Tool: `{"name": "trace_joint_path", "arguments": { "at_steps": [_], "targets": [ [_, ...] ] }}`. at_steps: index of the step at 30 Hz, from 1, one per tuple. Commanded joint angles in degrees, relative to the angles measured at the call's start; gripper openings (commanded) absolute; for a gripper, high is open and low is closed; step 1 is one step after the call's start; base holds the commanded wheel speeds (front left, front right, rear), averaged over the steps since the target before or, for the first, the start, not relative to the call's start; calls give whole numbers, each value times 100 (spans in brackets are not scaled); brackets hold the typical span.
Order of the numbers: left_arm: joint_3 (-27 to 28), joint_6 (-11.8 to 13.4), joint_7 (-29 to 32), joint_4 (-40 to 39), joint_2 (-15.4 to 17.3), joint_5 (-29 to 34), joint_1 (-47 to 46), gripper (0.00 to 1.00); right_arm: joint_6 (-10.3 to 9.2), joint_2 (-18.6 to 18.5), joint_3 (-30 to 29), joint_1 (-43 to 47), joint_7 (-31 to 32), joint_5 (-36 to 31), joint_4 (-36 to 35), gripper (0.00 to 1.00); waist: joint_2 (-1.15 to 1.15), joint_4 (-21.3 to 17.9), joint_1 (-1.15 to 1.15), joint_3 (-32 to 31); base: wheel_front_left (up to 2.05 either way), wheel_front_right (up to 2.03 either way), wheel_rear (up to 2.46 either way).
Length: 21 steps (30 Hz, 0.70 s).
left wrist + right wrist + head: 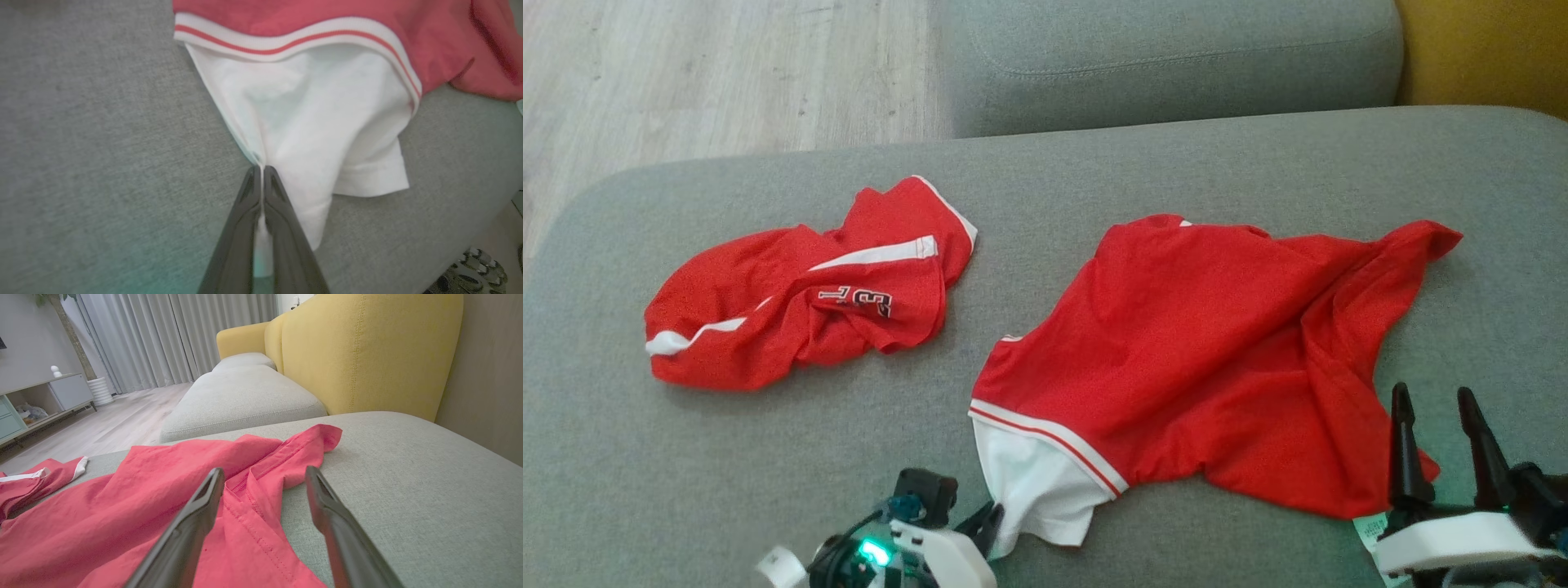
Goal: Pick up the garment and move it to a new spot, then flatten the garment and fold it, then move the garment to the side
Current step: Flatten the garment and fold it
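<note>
The red shirt (1201, 343) lies spread but rumpled on the grey sofa seat (768, 490). In the head view it runs from the middle out toward 3 o'clock, with one corner drawn to a point at about 2 o'clock. Its white sleeve (1033, 490) sticks out from a white-and-red striped band on the 6 o'clock side. The left jaws, at the bottom edge near 6 o'clock, are clamped on that sleeve. In the left wrist view the two dark fingers (282, 228) press together with a fold of white cloth pinched between them, and the fabric gathers into creases toward the tips.

The right jaws stand at about 4 o'clock in the head view, wide and holding nothing, with their fingers (1403, 449) upright at the shirt's near right corner. In the right wrist view one finger is over red cloth beside a stitched hem and the other is over bare grey seat; whether either touches the fabric I cannot tell. A small pale label (1372, 527) shows just beside them.

A crumpled red garment (800, 294) with white stripes and a printed number lies at 9 o'clock, well apart from the shirt. Beyond the seat there is another grey cushion (1176, 65) at 12 o'clock, a yellow backrest (1486, 49) at 1 o'clock and pale wooden floor (686, 73) at 11 o'clock
</note>
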Motion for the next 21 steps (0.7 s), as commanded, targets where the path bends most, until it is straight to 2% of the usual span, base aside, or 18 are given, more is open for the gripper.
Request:
{"name": "trace_joint_path", "arguments": {
  "at_steps": [1,4,9,21],
  "targets": [
    [53,-22,52,-80,17,-58,102,0,-4,-55,79,-293,-79,26,-140,100,0,5,0,-15,0,0,0],
    [204,38,-221,-287,9,-119,73,0,-4,-55,55,-265,-75,19,-55,100,0,20,0,-41,0,0,0],
    [629,189,-1082,-639,-112,-262,-54,0,-4,-55,-61,-177,109,-7,192,100,0,69,0,-46,0,0,0],
    [1038,108,-2367,-843,-249,-402,-398,0,-4,-54,-297,-146,821,29,926,100,0,195,0,-29,0,0,0]
  ]
}}
